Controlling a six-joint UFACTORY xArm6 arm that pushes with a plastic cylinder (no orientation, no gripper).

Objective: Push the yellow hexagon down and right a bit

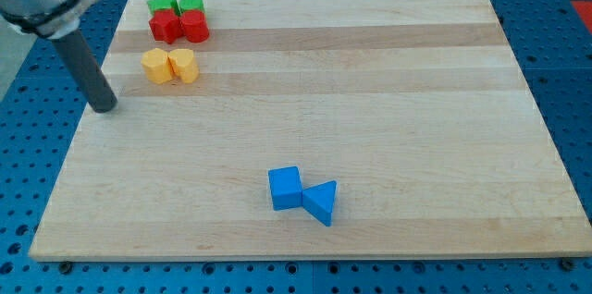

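Overhead, pale wooden board [370, 100], blue pegboard bench [573, 72], my tip [104, 107] left of yellow hexagon [156, 66], no claw fitted

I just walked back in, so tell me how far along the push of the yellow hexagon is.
Nothing looks done: the yellow hexagon sits at the board's upper left, touching the other yellow block, below the red and green blocks. In hand: my tip rests left of and slightly below it, apart from it. Left: getting to its upper-left side and pushing it down and right.
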